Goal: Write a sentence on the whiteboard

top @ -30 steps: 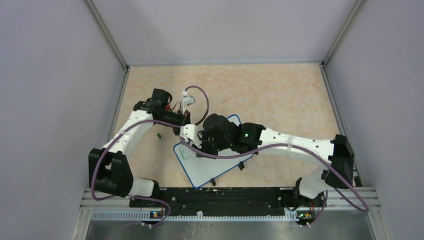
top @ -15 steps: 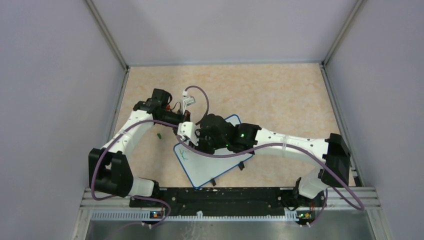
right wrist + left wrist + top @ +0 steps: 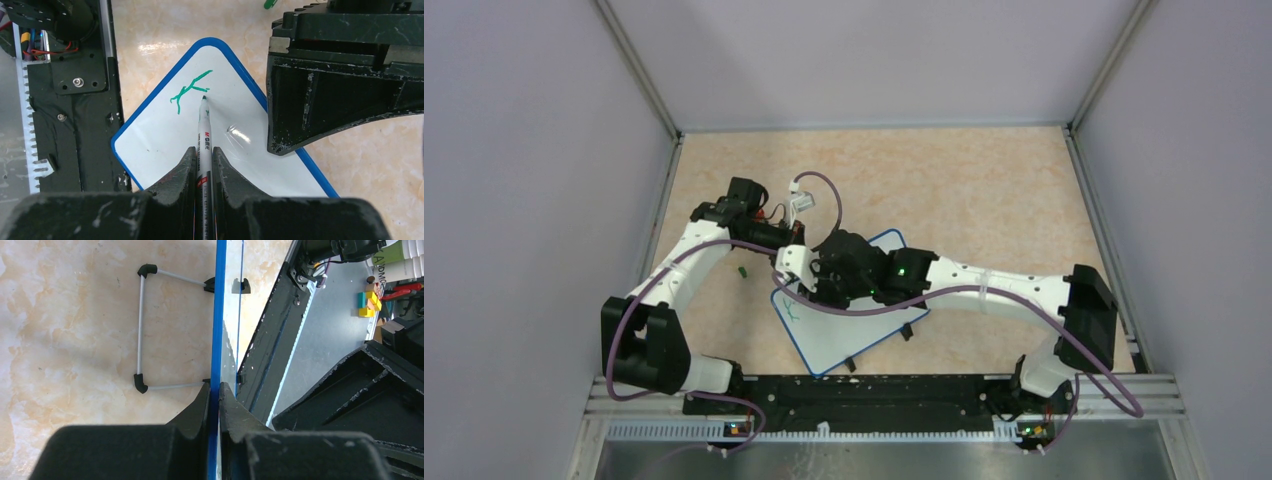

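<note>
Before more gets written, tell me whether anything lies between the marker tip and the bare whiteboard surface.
Nothing visible does. The marker in the right pincer has its tip at the whiteboard beside a green stroke, bare white around it. The left pincer clamps only the blue rim, at the edge.

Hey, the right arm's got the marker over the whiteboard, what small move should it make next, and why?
Probably slide the marker tip a little past the green mark and start the next letter. Only one letter-like stroke is on the whiteboard, the tip sits right beside it, and the left fingers pinch the board's blue rim, steadying it.
</note>
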Controlling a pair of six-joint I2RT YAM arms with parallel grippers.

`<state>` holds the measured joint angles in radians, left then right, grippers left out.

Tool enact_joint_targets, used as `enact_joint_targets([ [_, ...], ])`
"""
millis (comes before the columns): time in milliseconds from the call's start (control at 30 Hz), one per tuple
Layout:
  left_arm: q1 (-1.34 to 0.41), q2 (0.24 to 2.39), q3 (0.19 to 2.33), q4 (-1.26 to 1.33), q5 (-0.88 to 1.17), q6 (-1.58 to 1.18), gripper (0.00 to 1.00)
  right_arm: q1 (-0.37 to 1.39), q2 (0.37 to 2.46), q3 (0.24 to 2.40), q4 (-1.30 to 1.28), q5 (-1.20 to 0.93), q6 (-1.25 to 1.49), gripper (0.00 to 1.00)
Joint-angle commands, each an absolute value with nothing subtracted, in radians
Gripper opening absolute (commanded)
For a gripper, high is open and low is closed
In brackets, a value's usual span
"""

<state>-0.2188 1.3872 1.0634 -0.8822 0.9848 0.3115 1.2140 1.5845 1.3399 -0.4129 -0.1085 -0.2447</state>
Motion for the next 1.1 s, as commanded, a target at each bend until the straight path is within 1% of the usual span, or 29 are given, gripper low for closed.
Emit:
enact_joint_targets([
  [0, -0.236, 1.386, 1.043, -0.876, 0.930, 0.302, 0.00, 1.205, 1.588, 1.347, -0.372, -0.076, -0.258, 0.00],
  [367, -0.236, 1.393, 1.043, -0.876, 0.927, 0.302, 0.00, 1.158, 1.540, 1.302, -0.397, -0.072, -0.261, 0.00],
  [1067, -0.236, 1.396, 1.043, -0.876, 0.924, 0.301, 0.00, 1.193, 1.537, 1.266, -0.409, -0.143, -0.279, 0.00],
])
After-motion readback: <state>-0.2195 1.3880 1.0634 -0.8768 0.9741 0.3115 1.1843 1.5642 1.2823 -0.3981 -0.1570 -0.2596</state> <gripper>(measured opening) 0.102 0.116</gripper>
